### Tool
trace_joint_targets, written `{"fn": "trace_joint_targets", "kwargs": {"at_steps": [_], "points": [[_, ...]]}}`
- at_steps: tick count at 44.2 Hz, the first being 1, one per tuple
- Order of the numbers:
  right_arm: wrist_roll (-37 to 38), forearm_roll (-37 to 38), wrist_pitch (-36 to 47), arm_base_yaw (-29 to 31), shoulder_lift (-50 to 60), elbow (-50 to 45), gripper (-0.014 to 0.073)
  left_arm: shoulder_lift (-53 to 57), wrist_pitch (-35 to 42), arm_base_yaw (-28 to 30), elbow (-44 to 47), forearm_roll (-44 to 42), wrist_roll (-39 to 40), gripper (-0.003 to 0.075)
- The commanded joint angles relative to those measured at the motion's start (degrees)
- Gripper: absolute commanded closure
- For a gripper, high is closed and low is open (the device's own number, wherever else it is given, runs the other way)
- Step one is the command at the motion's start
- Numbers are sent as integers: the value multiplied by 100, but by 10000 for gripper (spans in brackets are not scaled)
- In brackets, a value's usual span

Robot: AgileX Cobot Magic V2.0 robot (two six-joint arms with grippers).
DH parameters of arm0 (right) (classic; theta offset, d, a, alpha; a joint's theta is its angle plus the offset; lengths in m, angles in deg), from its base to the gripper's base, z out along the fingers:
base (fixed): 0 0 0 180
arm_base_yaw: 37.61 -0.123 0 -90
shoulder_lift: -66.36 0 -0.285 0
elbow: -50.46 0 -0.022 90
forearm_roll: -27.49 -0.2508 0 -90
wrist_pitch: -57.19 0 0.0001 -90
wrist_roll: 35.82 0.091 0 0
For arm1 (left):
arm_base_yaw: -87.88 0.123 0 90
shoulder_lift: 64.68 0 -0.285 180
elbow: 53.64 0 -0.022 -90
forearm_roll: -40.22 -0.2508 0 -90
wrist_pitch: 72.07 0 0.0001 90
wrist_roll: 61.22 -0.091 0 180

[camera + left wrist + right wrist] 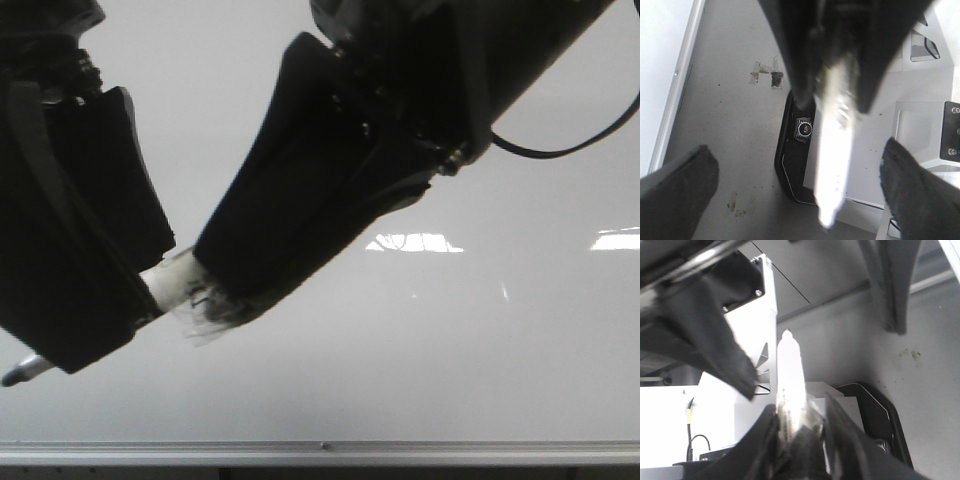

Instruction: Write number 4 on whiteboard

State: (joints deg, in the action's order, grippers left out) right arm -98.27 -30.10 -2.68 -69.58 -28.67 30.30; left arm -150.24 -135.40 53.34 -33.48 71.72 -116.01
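Whiteboard first: the large glossy pale grey-white whiteboard (450, 350) fills the front view behind both arms, and you can see its silver metal edge rail (320, 452) running along its near side. Two bright rectangular light reflections (415, 242) sit on its surface towards its right part.

Your right end effector (225, 290), black and wedge-shaped, reaches down over the middle of the whiteboard and is closed on a white cylindrical marker pen (172, 278). In the right wrist view you can see its two dark fingers (832, 412) pressed against either side of the pen's pale barrel (790, 370), with some crumpled clear tape at the grip.

Your left end effector (797, 152) is over the left part of the whiteboard. Its two black fingers (695, 175) stand wide apart, so it is open, and the pen runs between them without either finger clearly touching it. The pen's dark tip (15, 377) pokes out below the left end effector, close above the whiteboard's left side; you cannot tell whether it touches the surface.

A thin black cable (560, 150) loops off the right arm above the whiteboard.
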Motion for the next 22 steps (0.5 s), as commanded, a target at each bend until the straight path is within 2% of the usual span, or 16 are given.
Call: {"fn": "trace_joint_targets", "kwargs": {"at_steps": [1, 8, 17, 20, 22], "points": [[145, -80, -158, 304, 311, 156, 705, 168, 77, -33, -175, 269, 23, 39], [146, -7, -158, 1000, 756, -26, 703, 168, 77, -33, -175, 269, 23, 40], [370, 142, 209, 2423, 1540, -473, 703, 168, 77, -33, -175, 269, 23, 49], [441, 142, 433, 2817, 1737, -494, 703, 168, 77, -33, -175, 269, 23, 87], [451, 136, 606, 3069, 1867, -494, 703, 168, 77, -33, -175, 269, 23, 138]]}}
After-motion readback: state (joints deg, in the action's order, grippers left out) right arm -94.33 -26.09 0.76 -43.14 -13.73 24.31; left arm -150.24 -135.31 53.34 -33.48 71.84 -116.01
